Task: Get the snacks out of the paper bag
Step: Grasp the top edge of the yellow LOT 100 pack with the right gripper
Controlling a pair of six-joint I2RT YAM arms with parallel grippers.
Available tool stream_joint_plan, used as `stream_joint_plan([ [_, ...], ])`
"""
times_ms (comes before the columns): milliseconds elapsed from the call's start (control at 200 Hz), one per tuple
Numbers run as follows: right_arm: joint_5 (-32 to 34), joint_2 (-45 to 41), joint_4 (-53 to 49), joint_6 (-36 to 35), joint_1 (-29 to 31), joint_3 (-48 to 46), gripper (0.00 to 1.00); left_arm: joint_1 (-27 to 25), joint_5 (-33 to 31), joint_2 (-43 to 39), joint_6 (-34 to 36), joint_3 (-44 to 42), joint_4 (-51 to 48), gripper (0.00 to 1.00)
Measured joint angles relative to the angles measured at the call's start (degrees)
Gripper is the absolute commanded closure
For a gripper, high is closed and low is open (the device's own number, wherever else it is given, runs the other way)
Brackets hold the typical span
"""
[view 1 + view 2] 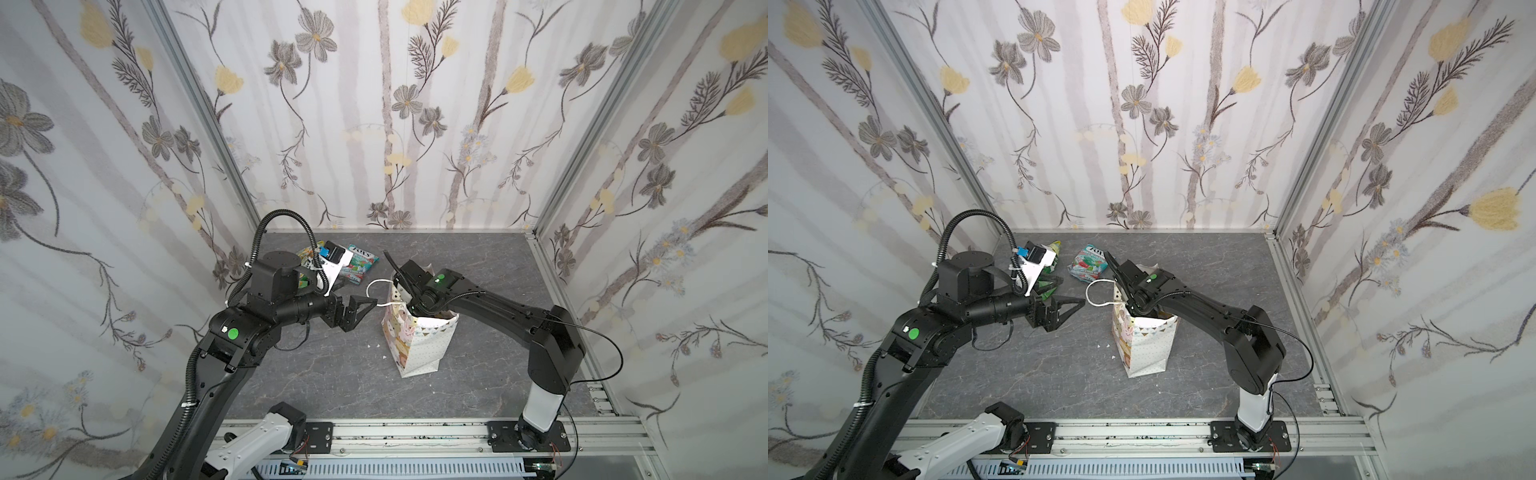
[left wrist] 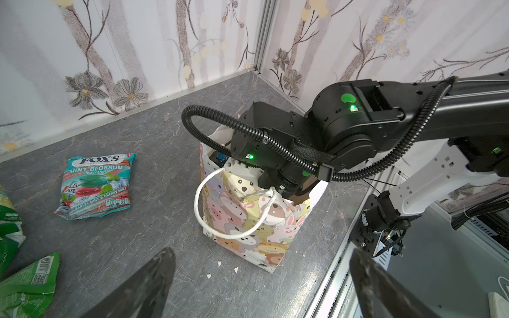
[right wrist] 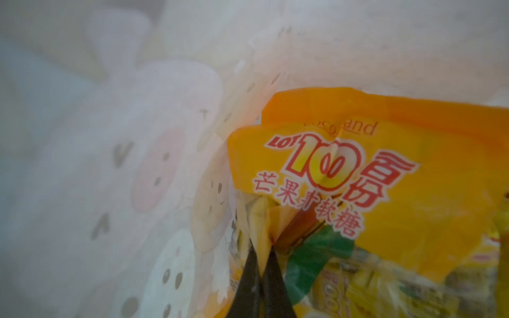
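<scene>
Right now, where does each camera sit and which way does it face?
Top views: high up, facing down at paper bag; both arms.
Left wrist: beside bag, faces it and right arm; open left end effector.
Right wrist: inside bag, faces orange packet; right end effector pinching yellow wrapper.
Shared: FOX'S packet, top and left wrist.

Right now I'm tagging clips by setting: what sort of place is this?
Probably a robot test cell: aluminium posts hold floral panels around a grey tabletop, and the left arm and right arm mount on a front rail.
</scene>
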Motion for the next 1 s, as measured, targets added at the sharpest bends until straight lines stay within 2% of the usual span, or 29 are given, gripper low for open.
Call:
stream_joint_plan([
  [185, 1.2, -0.3, -0.9, 0.1, -2.1, 1.0, 1.00, 0.0, -0.1, 0.2, 0.2, -0.3, 0.0, 0.00],
  [635, 2.1, -1.5, -3.7, 0.0, -3.0, 4.9, 1.00, 0.0, -0.4, 0.3, 0.2, -1.1, -0.3, 0.00],
  [999, 3.8, -2.4, -6.0, 0.0, -3.6, 8.6, 1.00, -0.1, -4.1, 2.4, -2.6, -3.5, 0.5, 0.00],
])
